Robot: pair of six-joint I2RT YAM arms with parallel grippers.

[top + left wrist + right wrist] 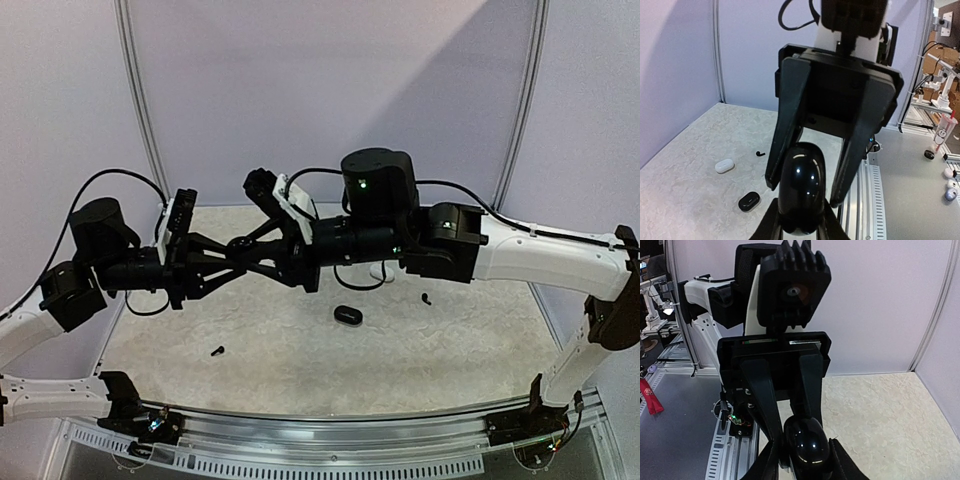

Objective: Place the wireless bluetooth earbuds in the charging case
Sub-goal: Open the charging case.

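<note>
Both arms meet mid-air over the table (300, 370): L fingers (765, 230) pinch a glossy blk case (802, 185) at one end, and R fingers (842, 465) flank the same case on both sides, tho I can't tell if they're clamped on it. Buds lie loose on the table, one blk bud (217, 350) front-L and a second blk bud (426, 298) to the R. The other blk case (347, 314) sits between them, w/ a white case (724, 165) farther back.
</note>
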